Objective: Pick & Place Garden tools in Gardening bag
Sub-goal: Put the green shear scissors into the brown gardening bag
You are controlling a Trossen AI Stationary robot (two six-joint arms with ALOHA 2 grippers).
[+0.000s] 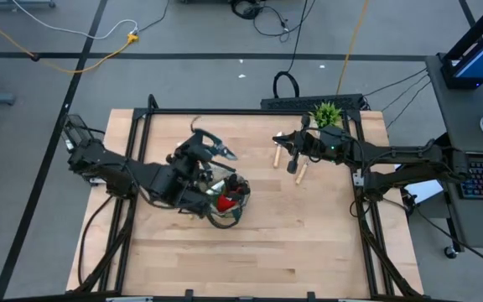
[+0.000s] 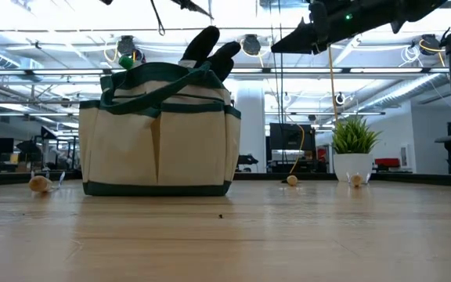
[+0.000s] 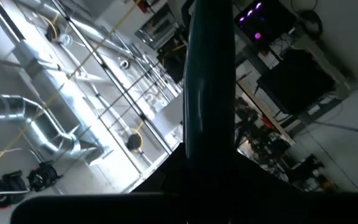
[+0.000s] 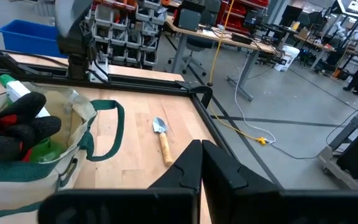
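The left gripper (image 1: pixel 221 151) holds dark-handled pruning shears (image 3: pixel 209 81) in its fingers above the tan, green-trimmed fabric bag (image 2: pixel 159 133); the right gripper (image 4: pixel 201 163), fingers closed and empty, hovers over the counter (image 1: pixel 250 243).

An industrial lab or workshop: exposed ceiling ducts (image 3: pixel 33 134), parts-bin shelving (image 4: pixel 120 34), work desks (image 4: pixel 222 37), floor cables (image 1: pixel 74 50).

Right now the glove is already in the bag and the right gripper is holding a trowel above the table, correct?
Not quite. The glove is in the bag, but the right gripper is shut on nothing, as the right wrist view shows. One trowel lies on the table beyond the bag.
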